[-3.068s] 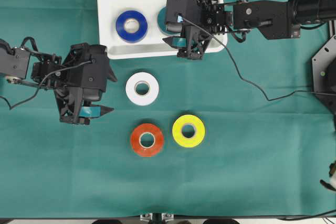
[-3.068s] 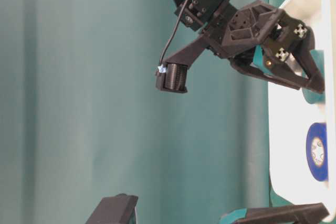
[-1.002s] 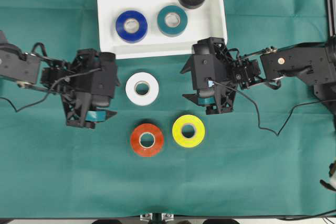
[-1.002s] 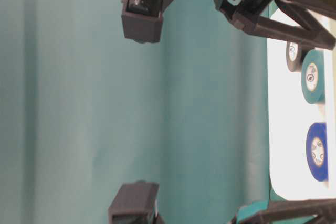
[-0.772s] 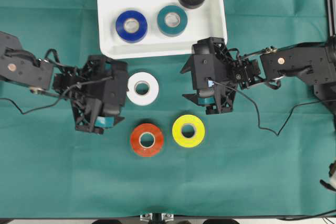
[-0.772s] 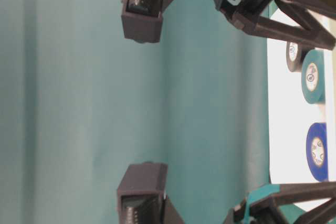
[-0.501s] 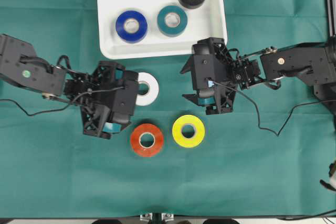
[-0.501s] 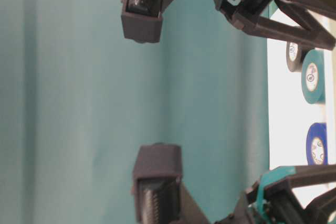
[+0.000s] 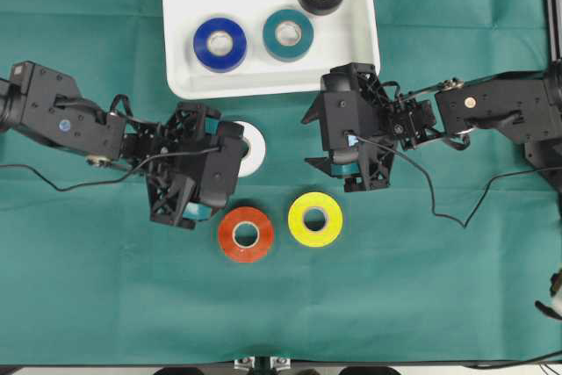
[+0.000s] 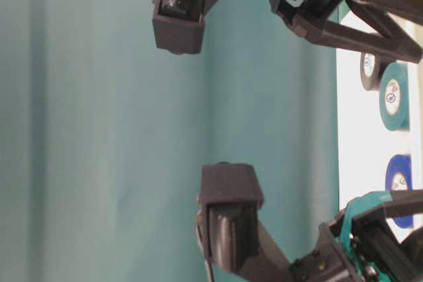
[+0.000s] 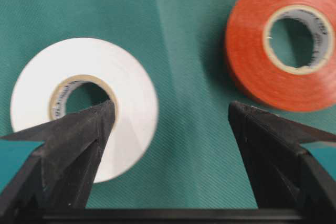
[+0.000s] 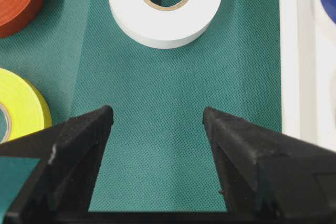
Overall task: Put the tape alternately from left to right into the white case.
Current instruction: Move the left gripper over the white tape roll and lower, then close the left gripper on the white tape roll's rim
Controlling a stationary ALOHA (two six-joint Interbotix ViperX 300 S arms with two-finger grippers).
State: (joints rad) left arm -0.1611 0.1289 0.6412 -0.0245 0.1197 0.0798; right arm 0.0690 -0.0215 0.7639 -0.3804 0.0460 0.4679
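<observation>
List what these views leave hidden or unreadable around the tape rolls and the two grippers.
- White tape roll, overhead view: its left part lies under the left gripper.
- Blue roll, table-level view: lower part covered by the left gripper's finger.
- Core label print on the teal roll, table-level view: too small to read.
- Yellow roll, right wrist view: cut off by the frame's left edge.
- Right gripper, overhead view: cloth hidden beneath its own body.

The left gripper point(image 9: 224, 164) hangs over the white roll point(image 9: 251, 147) with its jaws wide apart, and the red roll point(image 9: 246, 234) sits just beside it, so there is little room on that side. The yellow roll point(image 9: 315, 219) lies close to the red one, with only a thin strip of green cloth point(image 9: 439, 296) between them. The right gripper point(image 9: 320, 140), jaws apart, hangs by the white case point(image 9: 176, 32) corner, with bare cloth under it.
</observation>
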